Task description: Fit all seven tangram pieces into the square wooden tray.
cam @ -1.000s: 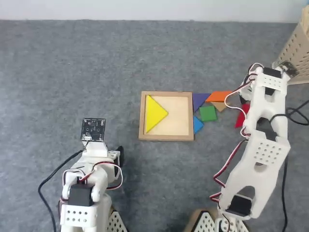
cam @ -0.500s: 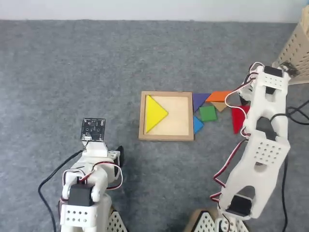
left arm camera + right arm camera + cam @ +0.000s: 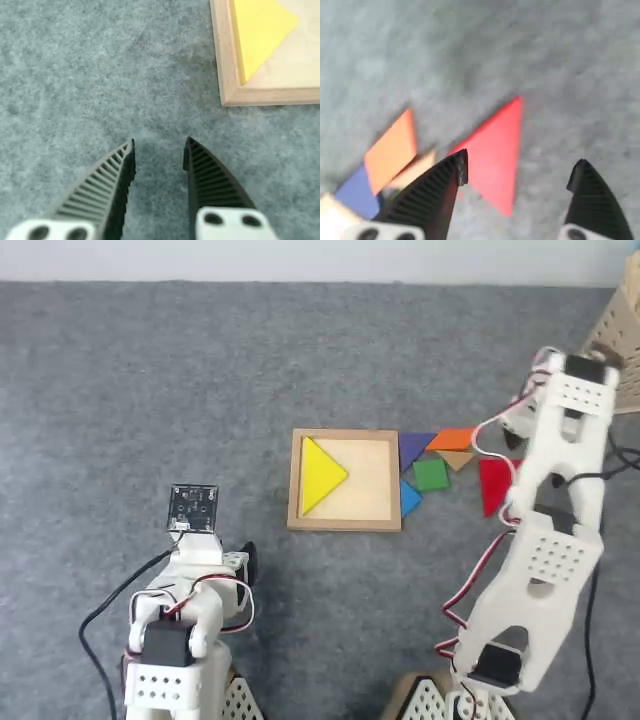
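Jaws spread wide and empty, my right gripper (image 3: 520, 161) hangs over the red triangle (image 3: 495, 150), flat on the carpet (image 3: 200, 370) near the square wooden tray (image 3: 345, 526), seemingly poised to claim the next piece to join the yellow triangle (image 3: 320, 473) seated inside that tray.

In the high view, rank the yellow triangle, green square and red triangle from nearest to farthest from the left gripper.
From the left gripper, low on the left:
1. Yellow triangle, inside the tray, on its left side.
2. Green square, on the carpet just right of the tray.
3. Red triangle, farthest right.
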Action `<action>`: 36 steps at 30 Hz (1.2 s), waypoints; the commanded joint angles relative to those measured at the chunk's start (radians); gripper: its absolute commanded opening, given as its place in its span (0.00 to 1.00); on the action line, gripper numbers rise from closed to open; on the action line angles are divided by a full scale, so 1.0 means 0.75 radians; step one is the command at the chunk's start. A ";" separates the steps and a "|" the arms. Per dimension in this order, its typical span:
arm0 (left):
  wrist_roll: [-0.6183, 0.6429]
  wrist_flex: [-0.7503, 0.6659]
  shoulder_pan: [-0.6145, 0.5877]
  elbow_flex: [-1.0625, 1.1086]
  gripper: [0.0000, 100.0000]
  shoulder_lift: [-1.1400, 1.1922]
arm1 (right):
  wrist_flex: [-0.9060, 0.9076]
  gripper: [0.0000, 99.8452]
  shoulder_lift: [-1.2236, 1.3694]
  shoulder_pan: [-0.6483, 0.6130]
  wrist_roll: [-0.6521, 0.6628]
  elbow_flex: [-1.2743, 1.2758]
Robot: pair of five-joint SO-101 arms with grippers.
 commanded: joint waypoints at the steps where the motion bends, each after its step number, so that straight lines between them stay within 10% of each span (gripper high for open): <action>1: 0.010 -0.008 -0.008 -0.003 0.15 -0.027 | 0.056 0.33 -0.064 -0.116 0.033 -0.068; 25: 0.010 -0.008 -0.008 -0.003 0.15 -0.027 | -0.107 0.33 0.148 -0.052 0.023 -0.076; 36: 0.010 -0.008 -0.008 -0.003 0.15 -0.027 | -0.226 0.32 0.152 -0.048 -0.288 -0.072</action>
